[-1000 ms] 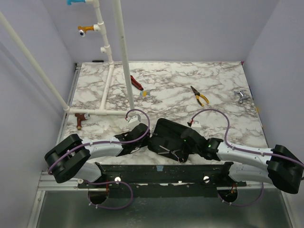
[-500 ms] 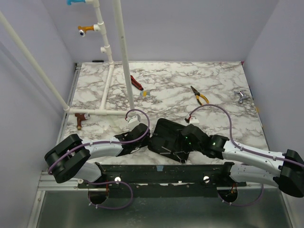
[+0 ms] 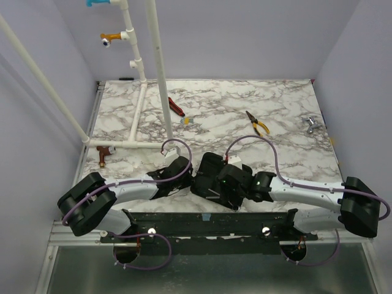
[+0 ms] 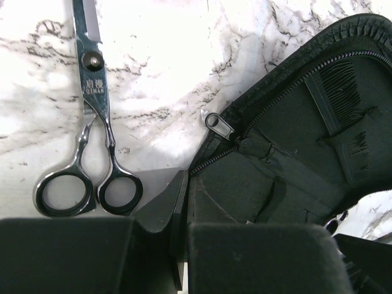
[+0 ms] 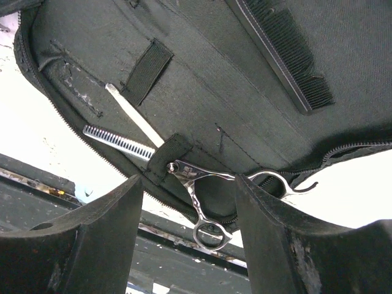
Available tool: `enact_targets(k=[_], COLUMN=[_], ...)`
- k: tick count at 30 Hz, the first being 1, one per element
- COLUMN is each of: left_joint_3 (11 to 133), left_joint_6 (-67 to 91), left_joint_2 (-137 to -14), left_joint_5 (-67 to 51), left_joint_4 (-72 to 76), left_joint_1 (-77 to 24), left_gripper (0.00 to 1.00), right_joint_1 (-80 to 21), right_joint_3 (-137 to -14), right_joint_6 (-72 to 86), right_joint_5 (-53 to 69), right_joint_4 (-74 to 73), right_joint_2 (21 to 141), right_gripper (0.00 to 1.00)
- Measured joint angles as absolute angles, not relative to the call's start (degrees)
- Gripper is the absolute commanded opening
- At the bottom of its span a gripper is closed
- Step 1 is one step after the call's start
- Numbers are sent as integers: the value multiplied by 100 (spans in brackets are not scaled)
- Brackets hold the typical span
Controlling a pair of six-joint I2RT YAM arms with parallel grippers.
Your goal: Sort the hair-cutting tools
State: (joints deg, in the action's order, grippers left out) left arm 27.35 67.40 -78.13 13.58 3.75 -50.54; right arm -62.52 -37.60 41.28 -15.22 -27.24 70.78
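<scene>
While our left gripper point(image 4: 185, 197) pinches the rim of the open black fabric zip case point(image 4: 288, 153), fingers pressed together on it, our right gripper point(image 5: 188, 184) hovers over the case with its fingers spread wide, holding nothing. Between those spread fingers we see slim silver metal scissors with a toothed blade point(image 5: 199, 184) tucked under an elastic loop point(image 5: 173, 152) inside the case, their finger rings poking past the zip edge. The long, straight black comb point(image 5: 278, 52) lies in the case too, apart from those scissors. A second pair of all-silver metal scissors point(image 4: 98, 116) lies closed on the white marble-patterned table point(image 4: 165, 73), just beside the case.
</scene>
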Motion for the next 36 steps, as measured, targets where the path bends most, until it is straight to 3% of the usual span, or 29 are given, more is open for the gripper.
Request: enact_targets(k=[12, 21, 28, 36], left_joint_3=[3249, 3330, 3330, 3326], left_joint_6=[6226, 6097, 6084, 6082], left_joint_2=[-8123, -8285, -8285, -8285], left_joint_5=[1168, 1000, 952, 934], left_joint_4=[-5, 113, 117, 121], left_joint_1=[-4737, -4720, -4705, -4698], left_gripper=[0, 0, 0, 0], right_joint_1=[-6545, -6665, -6670, -6670], right_joint_3=[-4147, -4156, -4158, -4281], right_joint_6=[3616, 2930, 2724, 2637], right_joint_5=[-1815, -1743, -1747, -1756], right_joint_4=[-2917, -1855, -1584, -1446], right_joint_2=[7389, 7787, 8425, 8646], right_gripper=[63, 50, 45, 29])
